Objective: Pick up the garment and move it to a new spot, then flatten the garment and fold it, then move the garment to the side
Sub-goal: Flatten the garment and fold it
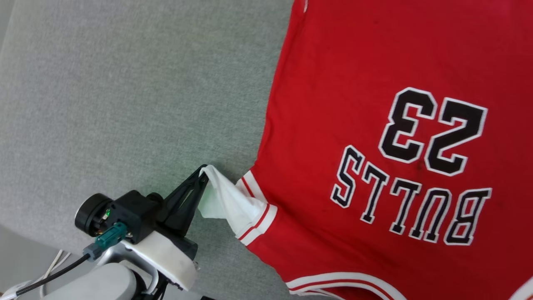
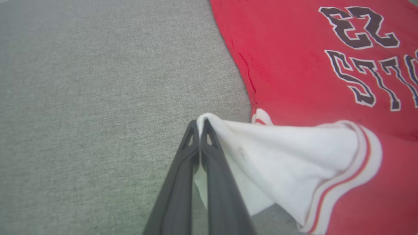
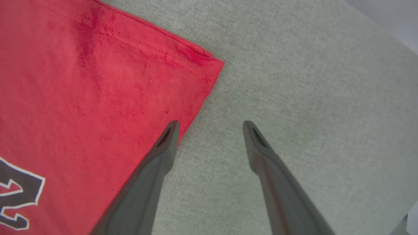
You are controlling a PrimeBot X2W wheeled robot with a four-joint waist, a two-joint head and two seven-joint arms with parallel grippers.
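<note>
Nearest me, my left gripper (image 1: 203, 171) has its jaws pressed together on the white sleeve (image 1: 225, 200) of the red jersey T-shirt with black-and-white lettering (image 1: 333, 104). The shirt lies print-up and mostly flat on the grey cloth-covered bench (image 1: 125, 83). Farther off, my right gripper (image 3: 210, 125) hangs with jaws spread near the stitched hem (image 3: 196, 55). I judge the flattening unfinished, with folding and moving aside not yet done.

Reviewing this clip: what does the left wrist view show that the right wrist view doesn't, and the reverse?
Left wrist view: the left gripper, jaws shut on the white sleeve, plus the striped trim and block lettering. Right wrist view: the right gripper, jaws open, near the hemmed red corner, gripping nothing. Both: the red garment lying on the grey fabric surface.
</note>
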